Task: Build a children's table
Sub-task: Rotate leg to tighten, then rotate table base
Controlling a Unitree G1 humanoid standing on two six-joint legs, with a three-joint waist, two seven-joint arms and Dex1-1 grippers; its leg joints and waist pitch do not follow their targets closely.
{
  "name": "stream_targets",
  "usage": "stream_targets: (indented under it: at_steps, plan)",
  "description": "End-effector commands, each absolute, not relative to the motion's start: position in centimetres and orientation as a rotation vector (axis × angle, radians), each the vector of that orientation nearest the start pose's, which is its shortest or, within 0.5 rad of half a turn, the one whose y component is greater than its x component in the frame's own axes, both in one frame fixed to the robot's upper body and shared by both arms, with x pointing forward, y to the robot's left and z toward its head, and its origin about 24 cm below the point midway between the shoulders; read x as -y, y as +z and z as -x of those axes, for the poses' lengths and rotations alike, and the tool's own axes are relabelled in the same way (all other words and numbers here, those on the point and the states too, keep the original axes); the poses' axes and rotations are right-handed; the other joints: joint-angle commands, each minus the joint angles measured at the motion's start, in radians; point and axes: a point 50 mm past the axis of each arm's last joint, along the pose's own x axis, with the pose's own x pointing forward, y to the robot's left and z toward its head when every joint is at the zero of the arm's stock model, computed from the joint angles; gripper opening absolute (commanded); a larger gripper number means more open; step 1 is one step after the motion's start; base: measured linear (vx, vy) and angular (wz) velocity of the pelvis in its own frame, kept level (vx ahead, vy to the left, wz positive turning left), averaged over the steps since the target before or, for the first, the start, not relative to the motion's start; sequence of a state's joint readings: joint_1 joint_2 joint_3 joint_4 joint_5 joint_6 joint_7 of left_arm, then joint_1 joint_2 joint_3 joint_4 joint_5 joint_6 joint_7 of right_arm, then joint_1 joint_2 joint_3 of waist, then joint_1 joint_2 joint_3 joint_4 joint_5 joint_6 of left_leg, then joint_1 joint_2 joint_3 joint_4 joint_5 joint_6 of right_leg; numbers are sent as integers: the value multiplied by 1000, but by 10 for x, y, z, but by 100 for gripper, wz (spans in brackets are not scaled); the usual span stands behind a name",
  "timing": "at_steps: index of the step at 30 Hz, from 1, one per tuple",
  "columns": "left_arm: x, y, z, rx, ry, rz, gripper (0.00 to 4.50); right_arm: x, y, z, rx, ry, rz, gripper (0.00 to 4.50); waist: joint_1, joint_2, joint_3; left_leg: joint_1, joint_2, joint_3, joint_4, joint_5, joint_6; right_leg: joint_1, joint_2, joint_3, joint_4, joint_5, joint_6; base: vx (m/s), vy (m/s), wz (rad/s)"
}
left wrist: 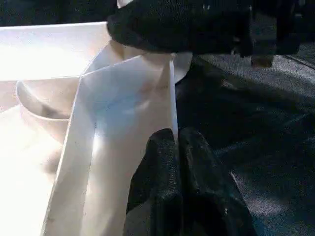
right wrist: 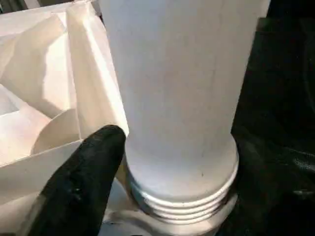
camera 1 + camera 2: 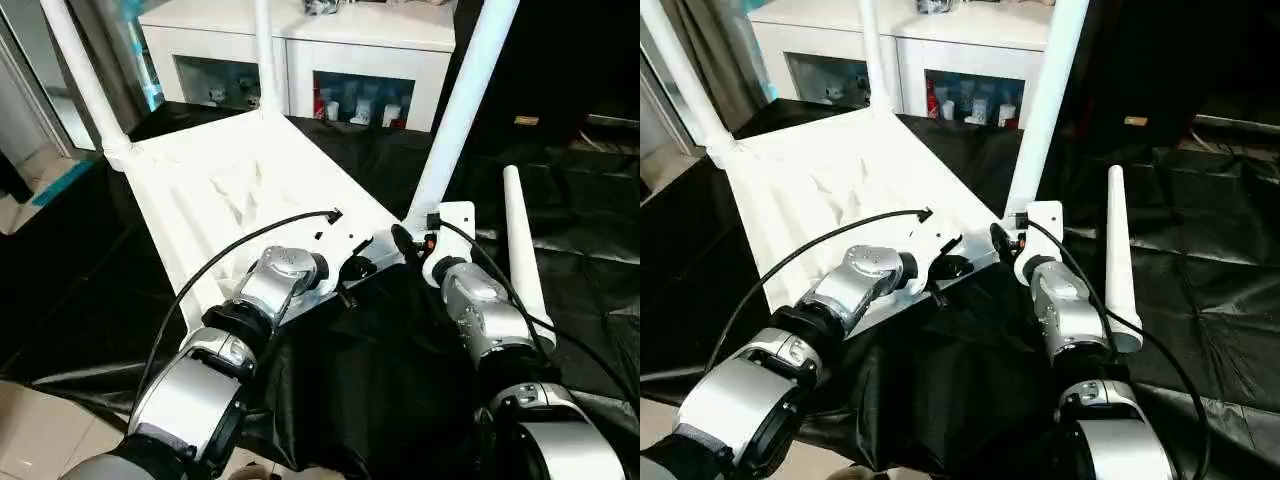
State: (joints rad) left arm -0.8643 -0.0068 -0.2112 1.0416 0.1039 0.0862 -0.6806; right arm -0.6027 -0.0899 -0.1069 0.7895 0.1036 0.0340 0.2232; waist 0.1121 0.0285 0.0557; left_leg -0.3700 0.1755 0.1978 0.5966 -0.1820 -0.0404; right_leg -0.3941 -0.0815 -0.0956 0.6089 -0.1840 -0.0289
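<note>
While the children's table (image 3: 240, 190) lies upside down on black sheeting (image 3: 380, 380), three of its four legs are seen standing in their corner sockets, and the build is judged mostly done. Nearest the camera, the left gripper (image 1: 174, 162) is held with its fingers pressed together against the rim of the upturned top. The right gripper (image 3: 400, 240) is placed at the base of the near right leg (image 3: 465, 100); one black finger (image 2: 83, 182) is seen beside the leg's threaded collar, which is not fully sunk into its socket, and the fingers are partly spread. That leg is judged to need further tightening. The fourth leg (image 3: 525, 250) lies loose on the sheeting just beside the right forearm, and the near left corner is left without one. Farther back, a white cabinet (image 3: 300, 40) is seen, its glass-fronted shelves filled with small items too indistinct to be named.
</note>
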Motion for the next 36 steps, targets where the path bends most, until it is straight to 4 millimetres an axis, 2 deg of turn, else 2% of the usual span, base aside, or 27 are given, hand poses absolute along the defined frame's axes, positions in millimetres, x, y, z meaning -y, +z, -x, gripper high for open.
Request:
stream_targets:
  at_steps: [1, 2, 5, 7, 8, 9, 10, 12, 13, 15, 17, 18, 20, 21, 22, 23, 24, 25, 26, 27, 29, 30, 31, 32, 34, 35, 36]
  plan:
    - [-23, 69, -358, -254, -991, -265, 0, 134, 30, -348, -236, 265, -33, 361, -3, -13, -70, 14, 57, -33, -69, -202, 60, 51, -91, 57, -91, -241, -186, 0, 0, 0]
    - [-23, 69, -358, -254, -991, -265, 0, 134, 30, -348, -236, 265, -33, 361, -4, -12, -69, 14, 58, -33, -70, -203, 62, 50, -91, 58, -91, -249, -183, 0, 0, 0]
    - [-28, 78, -366, -154, -895, -267, 0, 160, 46, -346, -143, 209, -8, 361, -1, -14, -69, 11, 54, -32, -67, -181, 77, 53, -88, 58, -91, -237, -160, 0, 0, 0]
    - [-28, 82, -367, -136, -891, -243, 44, 164, 49, -345, -133, 202, -1, 374, -1, -14, -75, 5, 55, -33, -65, -152, 88, 57, -89, 58, -85, -202, -160, 0, 0, 0]
    - [-29, 87, -368, -113, -887, -205, 55, 171, 52, -342, -119, 193, 4, 374, -1, -10, -83, 0, 55, -33, -58, -91, 111, 56, -87, 57, -70, -97, -189, 0, 0, 0]
    - [-30, 91, -369, -97, -884, -183, 55, 174, 54, -339, -111, 196, 17, 374, 2, -4, -87, 1, 58, -34, -55, -72, 119, 56, -87, 57, -62, -50, -203, 0, 0, 0]
    - [-32, 94, -370, -81, -877, -175, 58, 176, 55, -336, -108, 197, 28, 374, 0, -4, -84, -2, 59, -32, -52, -62, 142, 50, -85, 56, -59, 7, -229, 0, 0, 0]
    - [-35, 98, -372, -60, -860, -171, 95, 179, 55, -334, -107, 197, 38, 374, -4, -8, -81, -6, 54, -31, -52, -77, 159, 53, -87, 53, -61, -2, -232, 0, 0, 0]
    - [-41, 103, -374, -37, -823, -156, 95, 180, 55, -331, -114, 206, 44, 374, -2, -1, -81, -4, 55, -31, -52, -88, 157, 53, -89, 52, -64, -22, -230, 0, 0, 0]
    - [-59, 113, -380, 6, -720, -150, 103, 182, 52, -325, -149, 223, 71, 374, -6, -2, -78, -3, 55, -32, -54, -114, 148, 55, -84, 51, -70, -78, -217, 0, 0, 0]
    - [-95, 119, -387, 34, -543, -186, 126, 179, 46, -317, -190, 267, 106, 374, -13, 4, -73, -1, 54, -33, -58, -161, 122, 52, -80, 49, -79, -158, -196, 0, 0, 0]
    - [-109, 121, -388, 40, -478, -201, 137, 177, 44, -314, -201, 282, 111, 374, -16, 3, -72, -3, 55, -34, -60, -174, 115, 52, -81, 49, -81, -176, -190, 0, 0, 0]
    - [-140, 121, -386, 35, -339, -257, 155, 173, 40, -309, -224, 308, 102, 374, -27, 9, -72, -3, 59, -39, -66, -200, 87, 51, -78, 48, -80, -216, -166, 0, 0, 0]
    - [-155, 120, -384, 25, -282, -281, 164, 170, 39, -307, -231, 323, 98, 374, -29, 9, -71, -2, 58, -38, -66, -202, 85, 48, -77, 48, -84, -225, -161, 0, 0, 0]
    - [-167, 120, -382, 19, -237, -304, 164, 167, 38, -306, -237, 336, 94, 374, -31, 12, -72, 0, 61, -39, -68, -206, 74, 46, -77, 50, -81, -222, -162, 0, 0, 0]
    - [-167, 120, -382, 19, -237, -304, 176, 167, 38, -306, -237, 336, 94, 374, -34, 12, -71, -1, 58, -37, -66, -203, 73, 43, -74, 50, -84, -225, -159, 0, 0, 0]
    - [-205, 119, -368, -1, -85, -418, 176, 158, 33, -302, -267, 374, 73, 374, -30, 8, -71, 7, 57, -34, -65, -212, 66, 37, -74, 52, -88, -232, -160, 0, 0, 0]
    - [-223, 119, -359, -17, -3, -469, 195, 153, 31, -300, -285, 392, 63, 374, -26, 15, -77, 6, 71, -44, -69, -202, 57, 43, -83, 54, -73, -203, -171, 0, 0, 0]
    - [-223, 119, -359, -17, -3, -469, 201, 153, 31, -300, -285, 392, 63, 374, -33, 18, -71, 2, 67, -39, -71, -198, 62, 36, -74, 53, -76, -189, -164, 0, 0, 0]
    - [-235, 119, -352, -30, 63, -502, 206, 150, 28, -299, -300, 406, 58, 374, -32, 17, -71, 9, 64, -36, -69, -204, 59, 30, -73, 54, -79, -194, -166, 0, 0, 0]
    - [-256, 113, -333, -84, 164, -537, 206, 142, 24, -299, -322, 425, 60, 374, -26, 8, -69, 4, 69, -37, -72, -208, 50, 35, -78, 57, -75, -197, -177, 0, 0, 0]
    - [-262, 110, -325, -107, 193, -546, 206, 139, 23, -299, -330, 431, 59, 374, -25, 13, -67, 0, 68, -38, -74, -198, 50, 33, -78, 58, -74, -194, -179, 0, 0, 0]
    - [-268, 105, -318, -139, 222, -555, 206, 137, 22, -300, -334, 435, 60, 374, -22, 15, -70, 5, 68, -37, -71, -199, 46, 30, -78, 58, -73, -192, -180, 0, 0, 0]
    - [-273, 101, -311, -168, 242, -560, 206, 134, 21, -301, -337, 438, 61, 374, -20, 10, -63, 7, 66, -35, -75, -231, 40, 25, -76, 59, -81, -240, -172, 0, 0, 0]
    - [-278, 95, -304, -213, 262, -570, 206, 132, 21, -303, -340, 440, 60, 374, -16, 14, -59, 16, 63, -34, -77, -290, 22, 15, -76, 62, -93, -319, -149, 0, 0, 0]
    - [-282, 88, -295, -267, 267, -577, 206, 129, 21, -305, -342, 444, 65, 374, -17, 10, -59, 16, 65, -37, -79, -301, 13, 18, -78, 63, -91, -328, -147, 0, 0, 0]
    - [-283, 78, -285, -355, 238, -578, 206, 126, 22, -308, -346, 451, 67, 374, -23, 10, -55, 2, 64, -43, -86, -308, 7, 27, -78, 60, -90, -350, -132, 0, 0, 0]
